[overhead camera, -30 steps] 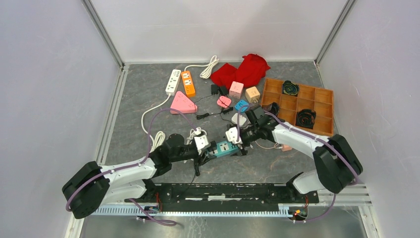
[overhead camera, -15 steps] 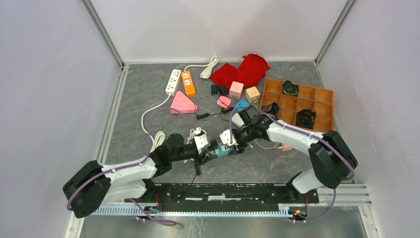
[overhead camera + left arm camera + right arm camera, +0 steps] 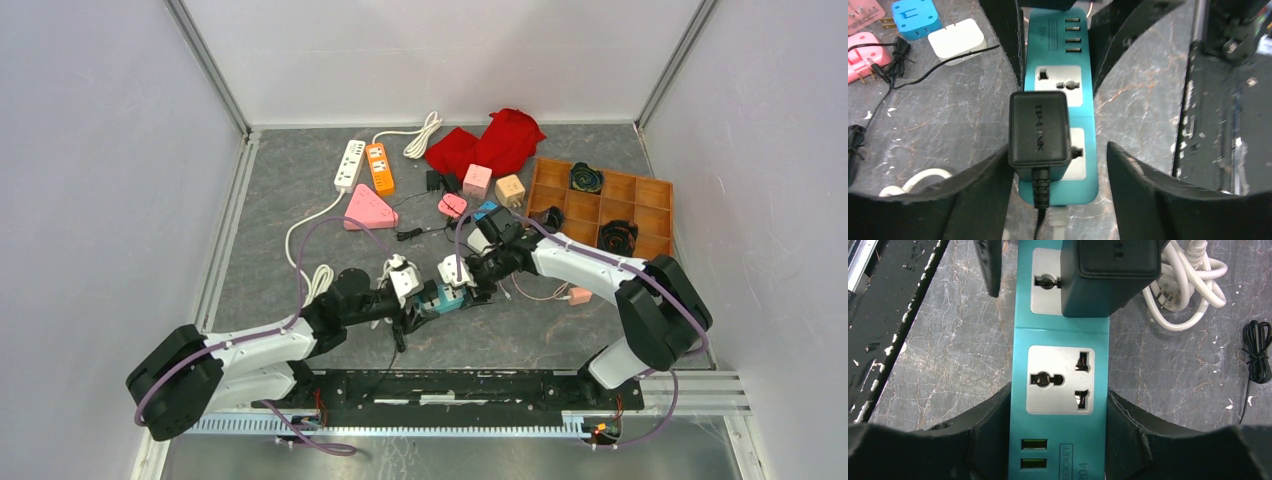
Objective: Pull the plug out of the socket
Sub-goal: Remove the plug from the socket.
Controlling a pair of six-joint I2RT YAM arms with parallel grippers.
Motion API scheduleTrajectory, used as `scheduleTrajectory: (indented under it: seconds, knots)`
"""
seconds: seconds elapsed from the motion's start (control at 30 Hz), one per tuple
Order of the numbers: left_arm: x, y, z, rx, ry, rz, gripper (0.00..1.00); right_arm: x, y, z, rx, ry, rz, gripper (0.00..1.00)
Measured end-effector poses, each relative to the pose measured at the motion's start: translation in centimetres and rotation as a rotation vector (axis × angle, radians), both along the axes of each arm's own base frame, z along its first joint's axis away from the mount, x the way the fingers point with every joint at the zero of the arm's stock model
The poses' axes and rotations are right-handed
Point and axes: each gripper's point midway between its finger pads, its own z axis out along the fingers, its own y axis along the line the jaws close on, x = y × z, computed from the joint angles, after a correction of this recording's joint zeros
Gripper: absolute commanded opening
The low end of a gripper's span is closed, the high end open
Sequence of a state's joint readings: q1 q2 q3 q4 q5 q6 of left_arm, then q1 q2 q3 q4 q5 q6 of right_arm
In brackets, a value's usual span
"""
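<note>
Item under inspection: teal power strip [image 3: 449,299], held up off the table near the middle of its near edge, long axis running roughly left to right.

Plug: a black adapter [image 3: 1038,127] is seated in the socket at the strip's left end, its cord leaving past that end. It is fully inserted. The neighbouring socket is vacant, and the USB ports sit at the strip's right end.

Left end effector [image 3: 1058,150]: the fingers are spread to either side of the adapter and the strip's left end. One finger is at the adapter's corner. The other stands apart from the strip, with bare table showing between them. No clamp is observed.

Right end effector [image 3: 1058,390]: it straddles the USB end, with both fingers pressed against the strip's long sides, pinching the strip body.

Surroundings:
- A coiled white cable [image 3: 1188,285] lies just beside the adapter end.
- A blue cube adapter [image 3: 915,17], a white adapter [image 3: 957,41] and a pink adapter [image 3: 860,50] lie farther in toward the table's middle.
- A pink triangular socket [image 3: 368,210], a white strip [image 3: 348,165] and an orange strip [image 3: 379,168] lie toward the far edge.
- A red cloth [image 3: 495,140] lies at the far edge.
- A wooden compartment tray [image 3: 650,190] sits by the right edge.
</note>
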State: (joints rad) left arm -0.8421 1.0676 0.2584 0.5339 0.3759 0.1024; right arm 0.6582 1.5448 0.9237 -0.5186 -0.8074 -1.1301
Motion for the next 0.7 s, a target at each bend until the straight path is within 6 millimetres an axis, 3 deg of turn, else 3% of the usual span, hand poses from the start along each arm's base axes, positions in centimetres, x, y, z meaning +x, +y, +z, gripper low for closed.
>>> scheduleTrajectory:
  seconds: [0.03,0.27,0.7]
  knots:
    - [-0.1,-0.1,0.2,-0.007,0.002,-0.002,0.99,0.0,0.0,0.0,-0.002,0.000,-0.001,0.00]
    - [-0.8,0.0,5.4,-0.166,-0.063,-0.008,1.00,-0.2,-0.4,0.2,-0.014,0.013,0.003,0.00]
    - [-2.2,3.5,12.1,-0.503,-0.070,0.119,1.00,-0.1,-0.6,1.3,0.008,0.043,0.007,0.00]
